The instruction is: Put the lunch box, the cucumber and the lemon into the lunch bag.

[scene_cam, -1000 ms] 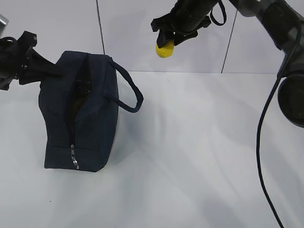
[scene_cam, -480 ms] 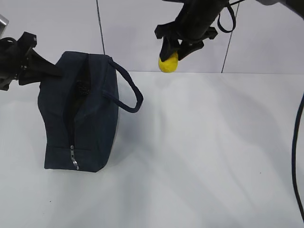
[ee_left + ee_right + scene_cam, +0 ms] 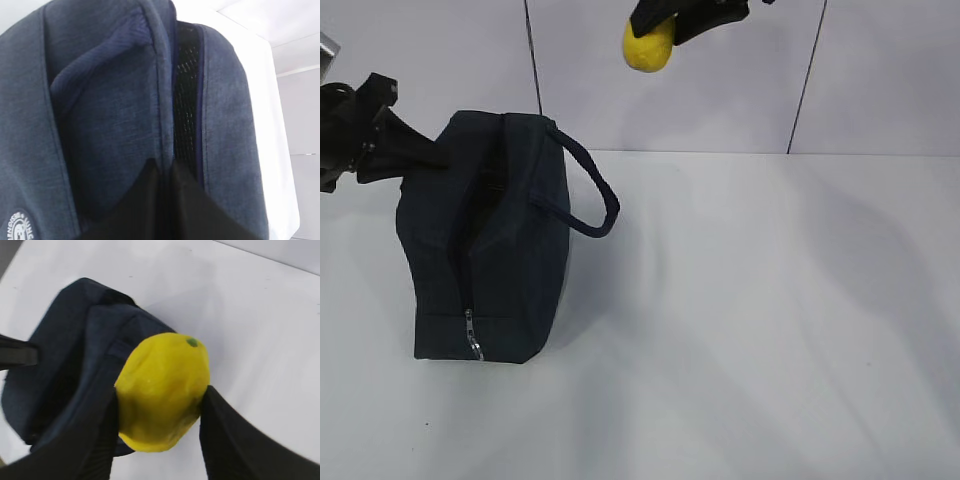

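Up high, the right gripper (image 3: 160,432) pinches the lemon (image 3: 164,390) between two matte black fingers (image 3: 95,440); its dimpled, waxy yellow skin bulges oval, a small green nub at one end. It hangs in the air above and right of the lunch bag (image 3: 485,250). The left gripper (image 3: 162,192), pressed together, nips the bag's edge beside the open zipper. Boxy navy woven fabric, black mesh lining inside, one loop handle (image 3: 585,185) arching out, a silver zipper pull (image 3: 473,335) low on the end, all on a smooth white table (image 3: 770,330).
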`<action>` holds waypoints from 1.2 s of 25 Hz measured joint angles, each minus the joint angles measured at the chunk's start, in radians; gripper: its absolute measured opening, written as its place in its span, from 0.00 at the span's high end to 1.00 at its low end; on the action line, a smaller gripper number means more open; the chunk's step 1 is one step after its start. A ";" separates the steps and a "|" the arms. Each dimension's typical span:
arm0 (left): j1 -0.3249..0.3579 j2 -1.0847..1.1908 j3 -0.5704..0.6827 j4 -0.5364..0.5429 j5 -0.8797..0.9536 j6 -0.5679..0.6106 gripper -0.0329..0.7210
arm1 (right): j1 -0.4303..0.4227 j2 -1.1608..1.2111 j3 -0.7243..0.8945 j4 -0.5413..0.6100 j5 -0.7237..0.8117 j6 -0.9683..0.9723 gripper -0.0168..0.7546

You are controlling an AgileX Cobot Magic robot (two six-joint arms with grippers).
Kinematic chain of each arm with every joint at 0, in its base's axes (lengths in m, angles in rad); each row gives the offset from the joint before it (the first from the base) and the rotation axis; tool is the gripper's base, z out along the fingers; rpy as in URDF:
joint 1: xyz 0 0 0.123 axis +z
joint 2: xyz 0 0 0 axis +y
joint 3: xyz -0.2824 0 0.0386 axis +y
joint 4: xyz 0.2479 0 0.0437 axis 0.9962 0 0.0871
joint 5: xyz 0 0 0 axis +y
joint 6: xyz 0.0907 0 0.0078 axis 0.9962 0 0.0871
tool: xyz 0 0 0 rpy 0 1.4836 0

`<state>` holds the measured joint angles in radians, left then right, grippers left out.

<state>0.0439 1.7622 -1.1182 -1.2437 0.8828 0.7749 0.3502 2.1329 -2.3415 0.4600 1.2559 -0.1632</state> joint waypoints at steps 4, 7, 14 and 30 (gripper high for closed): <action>0.000 0.000 0.000 0.002 0.004 0.002 0.95 | 0.030 -0.007 0.043 0.109 0.000 -0.023 0.49; 0.000 0.000 0.000 0.004 0.005 0.002 0.95 | 0.059 -0.007 0.050 0.133 0.000 -0.037 0.49; 0.000 0.000 0.000 0.005 0.028 0.002 0.95 | 0.119 -0.007 0.055 0.190 0.000 -0.087 0.49; 0.000 0.000 0.000 0.012 0.125 0.002 0.95 | 0.159 0.137 0.056 0.391 -0.010 -0.273 0.49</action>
<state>0.0439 1.7622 -1.1182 -1.2316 1.0079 0.7767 0.5094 2.2694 -2.2858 0.8511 1.2458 -0.4360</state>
